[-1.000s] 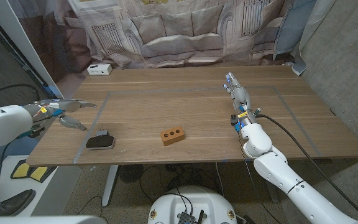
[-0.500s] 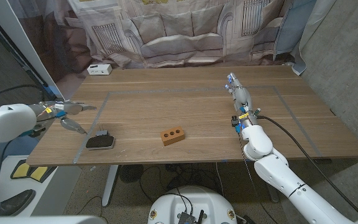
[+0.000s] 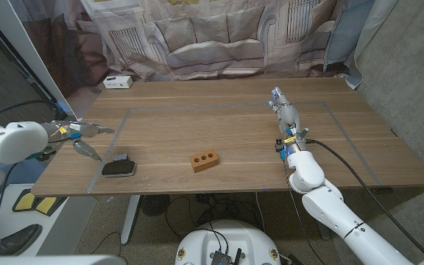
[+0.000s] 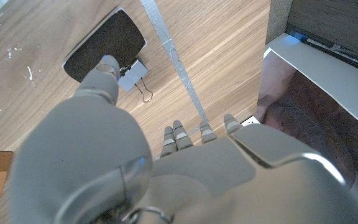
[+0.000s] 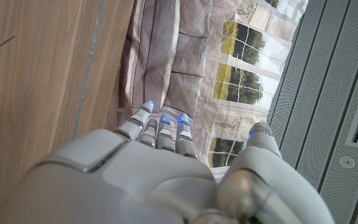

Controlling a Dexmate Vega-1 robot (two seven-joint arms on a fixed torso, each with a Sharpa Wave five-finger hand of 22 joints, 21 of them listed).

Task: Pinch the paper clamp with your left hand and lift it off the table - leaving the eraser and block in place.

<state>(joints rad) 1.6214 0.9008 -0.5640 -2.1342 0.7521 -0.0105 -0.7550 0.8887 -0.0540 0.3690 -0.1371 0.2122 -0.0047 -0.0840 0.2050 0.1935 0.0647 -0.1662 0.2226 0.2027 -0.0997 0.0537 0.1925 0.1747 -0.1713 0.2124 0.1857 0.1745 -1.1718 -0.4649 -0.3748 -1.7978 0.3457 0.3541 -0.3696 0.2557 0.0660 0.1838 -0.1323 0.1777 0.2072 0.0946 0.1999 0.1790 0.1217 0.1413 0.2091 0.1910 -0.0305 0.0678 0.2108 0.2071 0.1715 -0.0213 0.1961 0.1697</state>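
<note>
The small blue-grey paper clamp (image 3: 122,157) with wire handles lies on the table's near left, touching the far side of the flat black eraser (image 3: 118,168). In the left wrist view the clamp (image 4: 133,73) sits beside the eraser (image 4: 104,45), just past my thumb tip. My left hand (image 3: 82,137) hovers left of both, fingers and thumb spread apart, holding nothing. The brown block (image 3: 204,160) with holes in it lies near the table's middle front. My right hand (image 3: 285,112) reaches along the table's right part with straight fingers, empty.
The wooden table (image 3: 234,129) bears a rectangle of grey tape lines (image 3: 197,108). A white box (image 3: 116,82) sits at the far left corner. My left hand (image 4: 166,168) is over the table's left edge. Curtains hang behind the table.
My left hand has sunk slightly and edged toward the clamp, still spread. The right hand has barely shifted. Clamp, eraser and block lie where they were.
</note>
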